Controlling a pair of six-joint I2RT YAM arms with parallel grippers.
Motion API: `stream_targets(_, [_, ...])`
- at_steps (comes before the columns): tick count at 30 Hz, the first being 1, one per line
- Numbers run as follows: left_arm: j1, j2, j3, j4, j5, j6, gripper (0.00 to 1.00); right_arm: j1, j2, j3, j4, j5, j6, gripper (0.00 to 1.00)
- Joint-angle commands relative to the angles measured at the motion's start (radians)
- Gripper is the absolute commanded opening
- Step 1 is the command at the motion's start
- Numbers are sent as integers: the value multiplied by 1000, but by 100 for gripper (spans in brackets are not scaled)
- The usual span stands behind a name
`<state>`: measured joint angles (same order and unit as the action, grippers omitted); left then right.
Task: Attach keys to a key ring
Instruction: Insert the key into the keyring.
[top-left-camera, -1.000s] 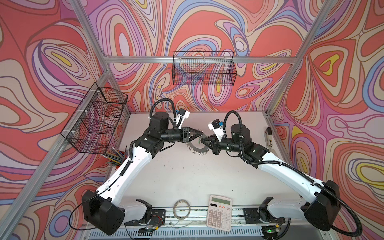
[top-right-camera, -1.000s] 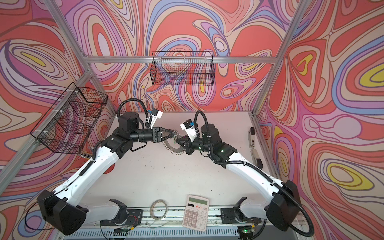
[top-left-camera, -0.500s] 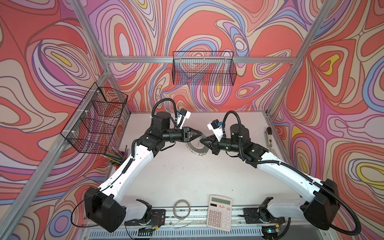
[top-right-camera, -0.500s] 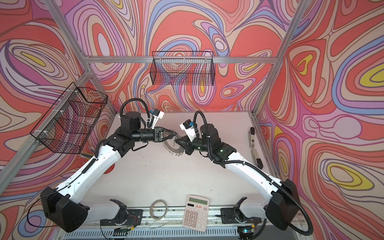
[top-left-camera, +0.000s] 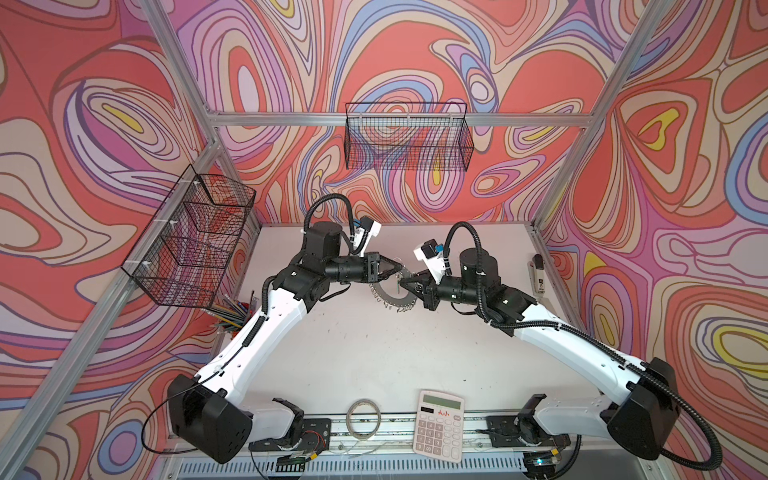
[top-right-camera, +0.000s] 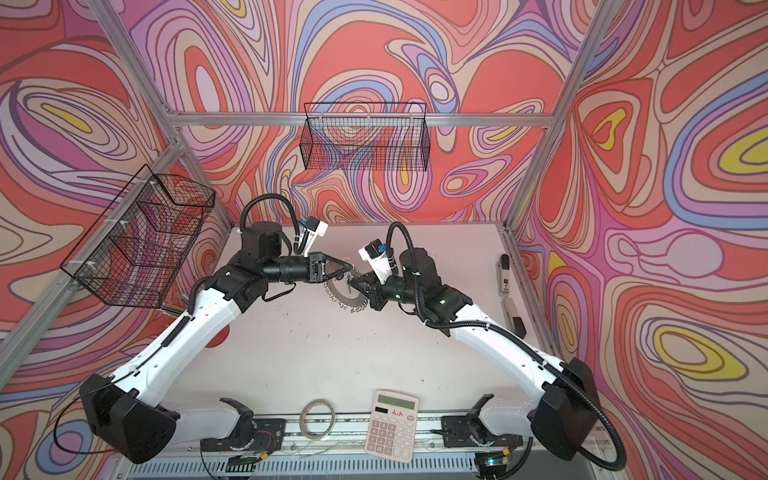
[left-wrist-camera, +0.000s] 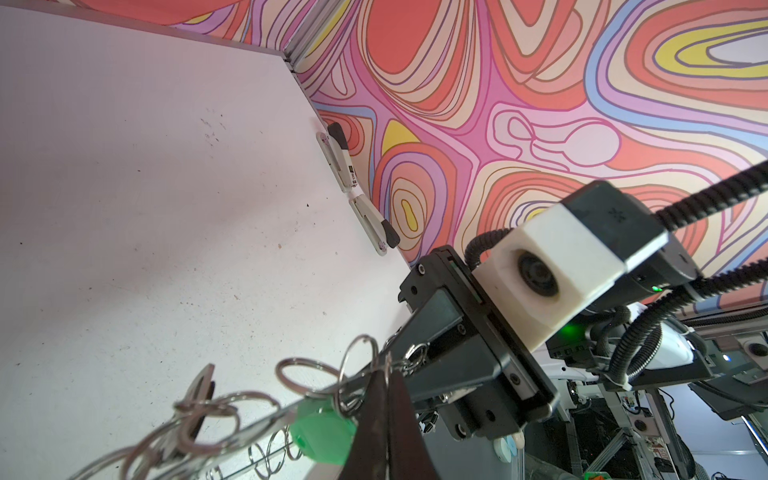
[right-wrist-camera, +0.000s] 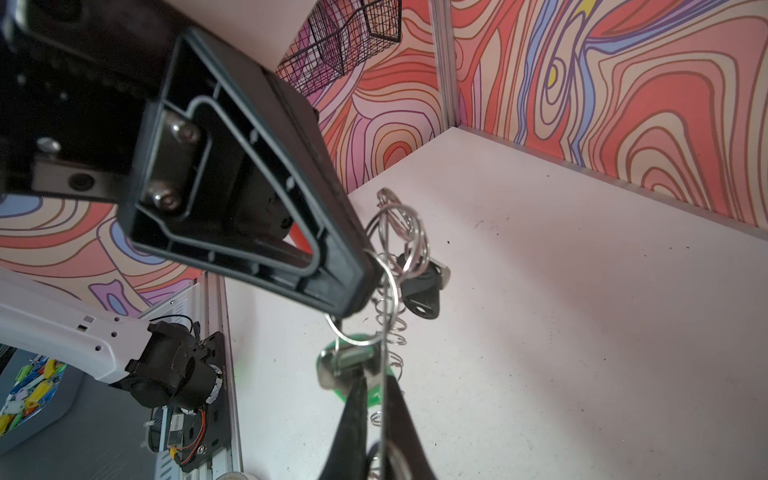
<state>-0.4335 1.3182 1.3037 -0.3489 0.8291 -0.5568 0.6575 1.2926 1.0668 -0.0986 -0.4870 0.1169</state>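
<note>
The key ring (top-left-camera: 390, 300), a grey disc fringed with wire clips, is held off the table mid-back, between both arms. My left gripper (top-left-camera: 400, 267) is shut, and in the left wrist view its fingertips (left-wrist-camera: 388, 370) pinch the ring's rim among the clips. My right gripper (top-left-camera: 405, 284) is shut on the ring close beside the left gripper's fingertips; the thin plate runs between its fingers (right-wrist-camera: 357, 415). The green-tagged key (right-wrist-camera: 345, 365) hangs from a clip just beyond the right fingertips. The black-tagged key (right-wrist-camera: 419, 291) hangs from clips farther along, close to the left gripper's finger (right-wrist-camera: 353, 286).
A calculator (top-left-camera: 439, 424) and a thin tape-like hoop (top-left-camera: 364, 417) lie at the front edge. Two stapler-like tools lie along the right wall. Wire baskets hang on the back wall (top-left-camera: 409, 141) and the left wall (top-left-camera: 191, 241), with pencils (top-left-camera: 232, 316) below the latter.
My left gripper's fingers have closed onto the ring's rim. The right gripper has kept its grip, and the ring has hardly moved.
</note>
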Motion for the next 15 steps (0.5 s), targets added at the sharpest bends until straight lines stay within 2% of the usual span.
stream_targets(1, [-2, 1, 72, -133, -58, 57, 0, 2, -12, 43, -14, 12, -28, 7])
stream_targets(4, [-4, 5, 131, -258, -126, 84, 0, 2, -39, 62, -63, 35, -46, 30])
stream_targets(8, [-25, 29, 210, -426, -238, 140, 0, 3, -83, 69, -77, 60, -49, 55])
stream_targets(11, [-70, 69, 291, -557, -361, 174, 0, 4, -75, 94, -88, 68, -63, 61])
stream_targets(15, [-91, 108, 364, -626, -397, 173, 0, 10, -28, 118, -89, 65, -97, 64])
